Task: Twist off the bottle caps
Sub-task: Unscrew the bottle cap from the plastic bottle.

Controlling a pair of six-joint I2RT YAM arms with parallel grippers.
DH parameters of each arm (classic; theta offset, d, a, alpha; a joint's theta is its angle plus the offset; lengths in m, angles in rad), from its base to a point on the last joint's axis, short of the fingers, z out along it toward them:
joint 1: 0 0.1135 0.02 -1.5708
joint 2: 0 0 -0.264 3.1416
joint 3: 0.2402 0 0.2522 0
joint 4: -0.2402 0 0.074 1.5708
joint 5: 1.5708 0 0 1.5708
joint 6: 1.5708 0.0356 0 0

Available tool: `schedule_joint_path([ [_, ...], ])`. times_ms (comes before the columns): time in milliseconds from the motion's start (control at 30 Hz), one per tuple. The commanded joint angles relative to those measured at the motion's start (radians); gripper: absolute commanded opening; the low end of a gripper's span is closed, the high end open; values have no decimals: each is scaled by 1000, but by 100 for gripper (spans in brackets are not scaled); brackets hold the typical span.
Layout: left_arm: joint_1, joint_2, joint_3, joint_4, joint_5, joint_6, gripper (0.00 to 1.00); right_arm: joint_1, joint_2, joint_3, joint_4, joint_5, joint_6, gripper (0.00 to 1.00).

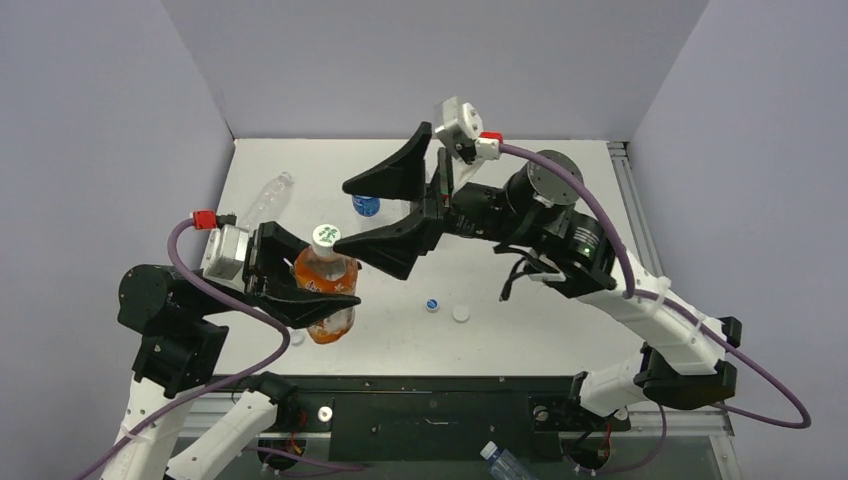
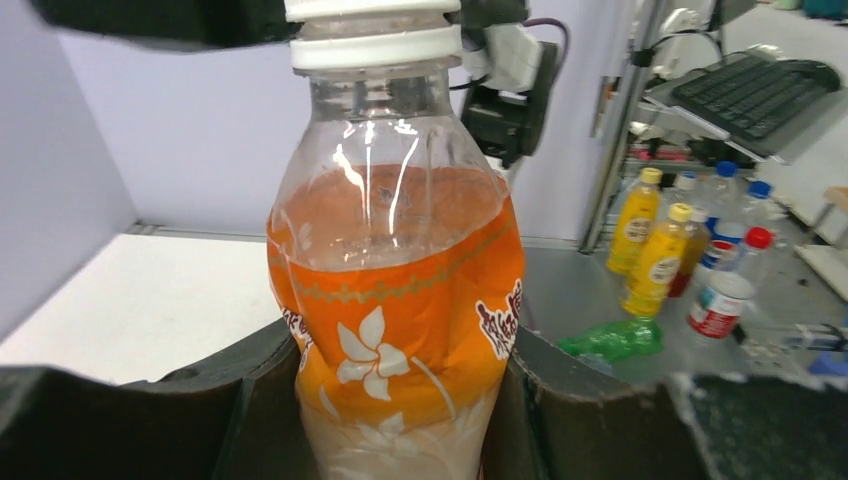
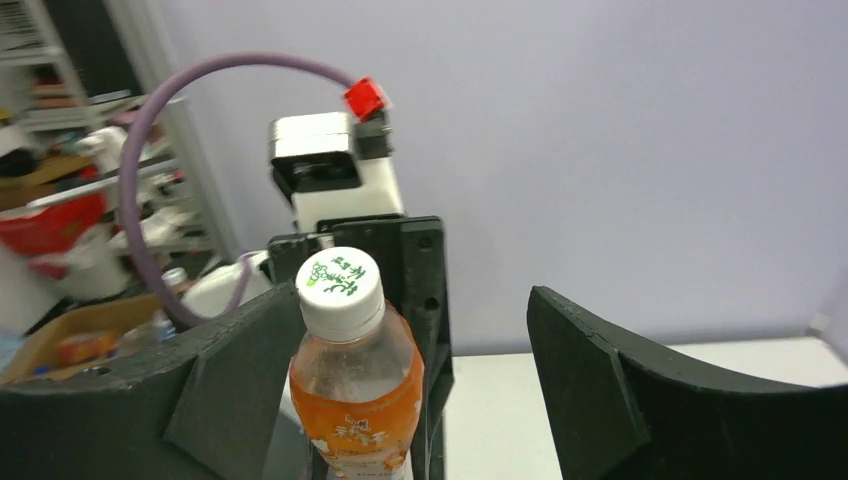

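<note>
One white cap (image 1: 325, 236) is still on the orange bottle (image 2: 390, 300), which the left gripper (image 1: 325, 282) squeezes tight. Right gripper (image 1: 348, 216) is spread wide, with the cap just ahead of its fingertips, closer to one finger.

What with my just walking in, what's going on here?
The left gripper clamps the orange-labelled clear plastic bottle by its body. Its white ridged cap is on, and the right gripper is open with the cap just ahead of its fingertips. A blue cap and a plain white cap lie loose on the table.
</note>
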Motion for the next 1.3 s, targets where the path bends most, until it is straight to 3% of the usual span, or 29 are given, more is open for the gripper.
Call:
schedule_joint_path([
  [0, 5, -6, -11, -41, -117, 155, 0, 75, -79, 58, -171, 479, -143, 79],
  [133, 6, -8, -34, -78, -236, 245, 0, 166, 6, 223, -313, 833, -166, 80],
  [300, 5, -7, -44, -124, -325, 341, 0, 224, 158, 386, -420, 953, -171, 82],
  [400, 5, -7, -44, -152, -361, 376, 0, 231, 193, 423, -419, 956, -160, 79],
  [600, 5, -3, -49, -164, -373, 393, 0, 230, 231, 440, -397, 916, -134, 63],
  [833, 5, 4, -56, -155, -372, 388, 0, 223, 220, 399, -365, 876, -109, 29],
  [1100, 5, 9, -63, -151, -372, 385, 0, 211, 187, 348, -345, 836, -98, 27],
  [1267, 5, 10, -67, -144, -364, 373, 0, 193, 150, 302, -321, 800, -90, 0],
])
